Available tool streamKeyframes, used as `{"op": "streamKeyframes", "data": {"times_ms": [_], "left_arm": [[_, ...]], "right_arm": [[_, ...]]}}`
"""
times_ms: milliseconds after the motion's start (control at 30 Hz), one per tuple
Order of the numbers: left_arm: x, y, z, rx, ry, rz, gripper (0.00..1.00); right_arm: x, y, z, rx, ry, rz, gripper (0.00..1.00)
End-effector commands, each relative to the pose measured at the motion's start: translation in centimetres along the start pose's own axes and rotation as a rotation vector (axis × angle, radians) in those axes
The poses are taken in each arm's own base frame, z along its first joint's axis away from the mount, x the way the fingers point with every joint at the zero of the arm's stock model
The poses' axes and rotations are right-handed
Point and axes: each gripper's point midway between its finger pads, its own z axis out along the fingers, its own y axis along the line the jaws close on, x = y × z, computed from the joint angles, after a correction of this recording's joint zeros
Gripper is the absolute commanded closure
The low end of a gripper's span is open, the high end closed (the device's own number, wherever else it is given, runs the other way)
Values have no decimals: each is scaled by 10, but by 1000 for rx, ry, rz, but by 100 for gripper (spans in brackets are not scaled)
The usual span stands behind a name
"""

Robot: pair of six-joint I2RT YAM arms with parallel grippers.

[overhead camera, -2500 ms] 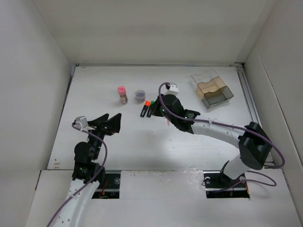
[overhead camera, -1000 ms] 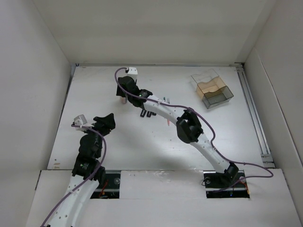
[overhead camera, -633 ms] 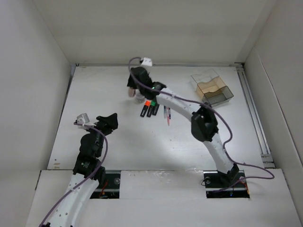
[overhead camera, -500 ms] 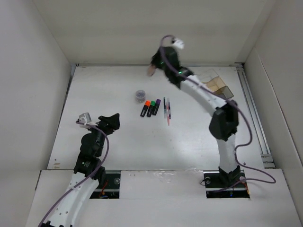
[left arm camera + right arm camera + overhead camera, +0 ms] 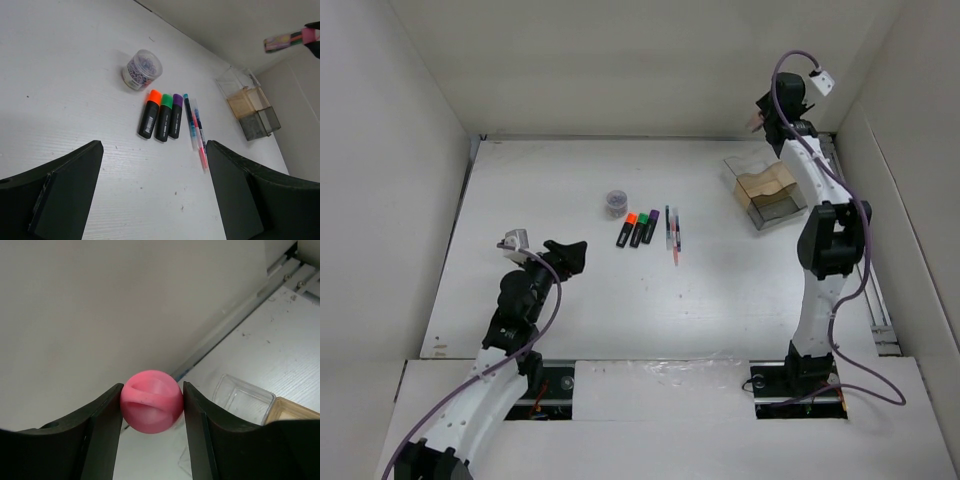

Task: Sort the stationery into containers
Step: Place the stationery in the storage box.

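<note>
Walls box in the surface [image 5: 540, 180] on the left, back and right. Mid-surface cluster: jar [image 5: 616, 202], three highlighters [image 5: 638, 230], pens [image 5: 672, 228], packed side by side. Bare lane between them and the left tool [image 5: 570, 255]. The right arm [image 5: 825, 240] stands along the right edge beside the box [image 5: 767, 190].

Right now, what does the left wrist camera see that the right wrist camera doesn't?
Only the left wrist view: three highlighters, thin pens and a small round tub on the table. Only the right wrist view: a close-up of the right gripper squeezing the pink-capped tube. Both: the clear container, and that tube, small and distant from the left.
</note>
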Motion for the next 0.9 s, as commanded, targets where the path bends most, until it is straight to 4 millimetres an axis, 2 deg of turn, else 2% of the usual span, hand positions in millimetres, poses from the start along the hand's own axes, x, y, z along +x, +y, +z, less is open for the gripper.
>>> {"op": "streamKeyframes", "data": {"times_ms": [0,33,67,167,200,267,333,400,500,600,667,800,867], "left_arm": [[-8,-14,3,64,-30,14,18],[-9,-17,3,80,-33,14,18],[-7,-16,4,74,-26,14,18],[-8,-16,6,76,-28,14,18],[-8,-16,6,76,-28,14,18],[-4,-16,6,80,-13,15,18],[-7,-18,6,87,-23,15,18],[-7,-18,6,87,-23,15,18],[-7,-18,6,87,-23,15,18],[-7,-18,6,87,-23,15,18],[-5,-17,6,82,-16,15,18],[-5,-17,7,83,-17,15,18],[-5,-17,7,83,-17,15,18]], "right_arm": [[-19,8,9,-21,-22,27,63],[-21,1,11,-6,-20,24,63],[-10,-6,15,8,-4,0,63],[-2,-21,20,52,-18,-38,63],[9,-31,24,80,-7,-54,63],[13,-44,27,104,-10,-59,63],[20,-50,28,111,-1,-75,63],[15,-56,30,127,-13,-72,63],[20,-67,37,156,-12,-90,63],[35,-78,45,182,3,-116,62],[38,-81,47,197,3,-124,62],[48,-91,50,217,14,-145,57],[47,-92,50,224,8,-146,55]]}}
